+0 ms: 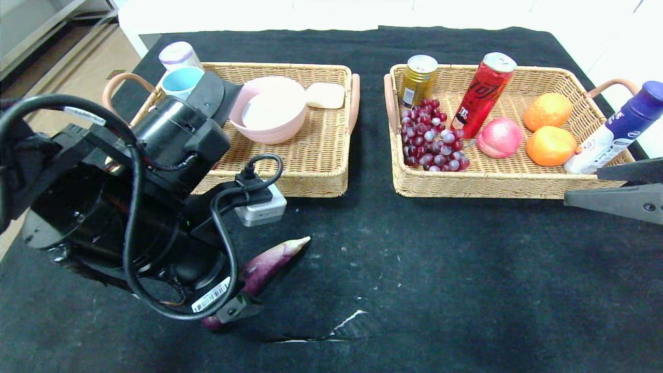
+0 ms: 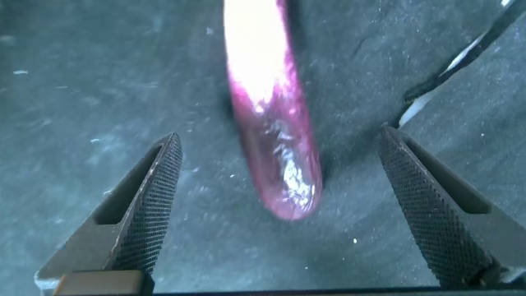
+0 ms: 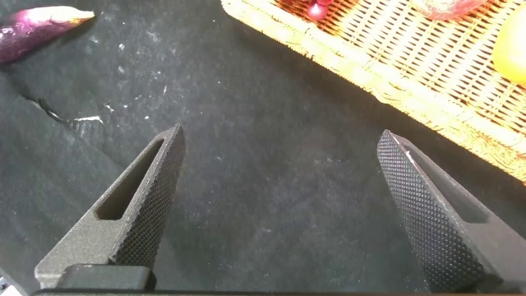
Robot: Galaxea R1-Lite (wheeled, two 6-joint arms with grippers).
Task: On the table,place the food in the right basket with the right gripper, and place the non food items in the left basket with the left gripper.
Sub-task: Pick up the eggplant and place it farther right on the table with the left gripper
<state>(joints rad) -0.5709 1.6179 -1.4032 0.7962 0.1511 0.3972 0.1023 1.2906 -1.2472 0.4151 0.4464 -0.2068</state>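
Observation:
A purple eggplant [image 1: 274, 259] lies on the black table cloth in front of the left basket [image 1: 316, 189]. My left gripper [image 2: 279, 136] hangs open low over it, a finger on each side of the eggplant's [image 2: 271, 123] rounded end without touching it. In the head view the left arm hides the eggplant's middle. My right gripper [image 1: 581, 185] stands open and empty at the right edge, above bare cloth just in front of the right basket [image 1: 466, 189]. Its wrist view shows the right gripper [image 3: 281, 133], the basket's wall [image 3: 394, 57] and the eggplant's tip [image 3: 41, 29] far off.
The left basket holds a pink bowl [image 1: 272, 109], a white soap bar [image 1: 325, 95] and two cups [image 1: 179, 70]. In the right basket are a gold can [image 1: 417, 77], a red can [image 1: 483, 93], grapes [image 1: 432, 137], a peach [image 1: 500, 137], two oranges [image 1: 549, 129] and a purple-capped bottle [image 1: 616, 129]. A tear [image 1: 331, 331] marks the cloth.

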